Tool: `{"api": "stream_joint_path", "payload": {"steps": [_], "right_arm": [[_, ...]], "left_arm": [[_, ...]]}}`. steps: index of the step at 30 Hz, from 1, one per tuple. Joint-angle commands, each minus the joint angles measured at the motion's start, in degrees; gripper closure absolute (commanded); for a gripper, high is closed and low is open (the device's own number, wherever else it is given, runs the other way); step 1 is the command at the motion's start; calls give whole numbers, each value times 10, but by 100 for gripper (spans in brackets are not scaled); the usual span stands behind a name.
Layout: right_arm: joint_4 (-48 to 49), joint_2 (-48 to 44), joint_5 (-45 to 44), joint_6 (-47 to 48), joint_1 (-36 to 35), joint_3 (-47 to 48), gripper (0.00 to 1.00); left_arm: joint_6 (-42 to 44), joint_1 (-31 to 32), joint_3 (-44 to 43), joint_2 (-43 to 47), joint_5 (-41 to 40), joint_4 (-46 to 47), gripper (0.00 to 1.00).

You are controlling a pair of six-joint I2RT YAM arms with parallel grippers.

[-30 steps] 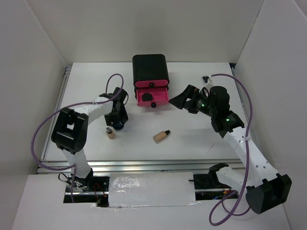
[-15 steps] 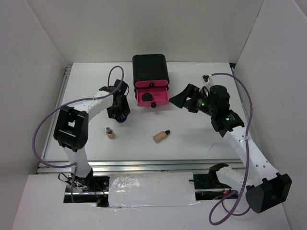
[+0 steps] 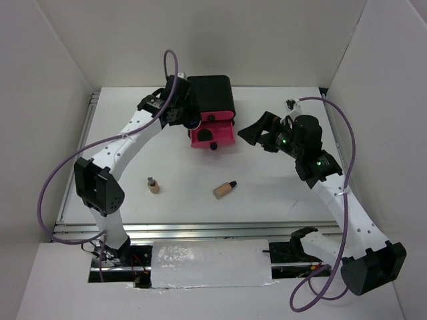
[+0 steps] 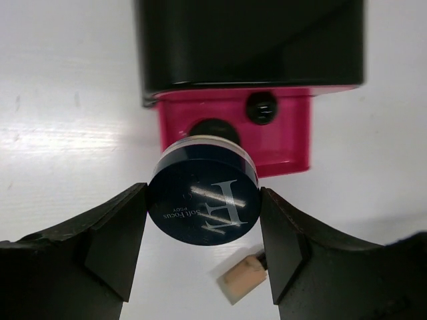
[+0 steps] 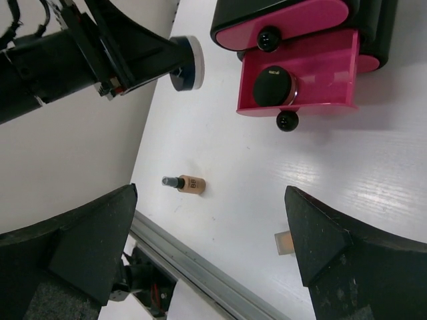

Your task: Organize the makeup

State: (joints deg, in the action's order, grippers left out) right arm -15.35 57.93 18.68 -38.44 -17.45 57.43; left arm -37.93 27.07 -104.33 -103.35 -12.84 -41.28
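Observation:
My left gripper [image 3: 191, 121] [image 4: 202, 230] is shut on the blue-lidded compact [image 4: 203, 203], holding it in the air just in front of the open pink middle drawer [image 4: 293, 137] of the black box [image 3: 209, 95]. The held compact also shows in the right wrist view [image 5: 188, 63]. The black compact [image 5: 273, 85] [image 3: 205, 135] lies in that open drawer. One beige bottle [image 3: 153, 185] [image 5: 185, 183] is on the table at the left; the other [image 3: 225, 189] lies on its side in the middle. My right gripper [image 3: 248, 135] [image 5: 212, 223] is open and empty, right of the drawer. No sachets are in view.
The box stands at the back centre with its top pink drawer [image 5: 293, 23] closed. White walls enclose the table on the left, back and right. A metal rail [image 3: 207, 230] runs along the near edge.
My left arm has lifted the blue-lidded compact from the table near the left bottle and carried it back and right to the drawer box. The right arm has barely moved.

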Motion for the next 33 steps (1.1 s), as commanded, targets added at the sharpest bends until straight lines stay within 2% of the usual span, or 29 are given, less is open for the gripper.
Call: {"api": "stream_joint_path", "payload": {"steps": [1,5,14,20,28,33], "right_arm": [[-4,-5,-9,7,3,25,0],[-8,-10,-14,6,3,30,0],[-20,-14,-27,-9,2,46,0],[-20,-22,-26,-16,3,42,0],[-19,-29,-23,-17,-4,40,0],[-14,-27,-21,-17,-8,38,0]], "left_arm": [[21,18,-36,-33,9,37,100],[25,50,-82,-69,-5,52,100],[34,93,-107,-126,-51,104,100],[35,121,-126,-157,-107,98,100],[26,127,-126,-186,-155,93,100],[26,127,-112,-193,-159,110,100]]}}
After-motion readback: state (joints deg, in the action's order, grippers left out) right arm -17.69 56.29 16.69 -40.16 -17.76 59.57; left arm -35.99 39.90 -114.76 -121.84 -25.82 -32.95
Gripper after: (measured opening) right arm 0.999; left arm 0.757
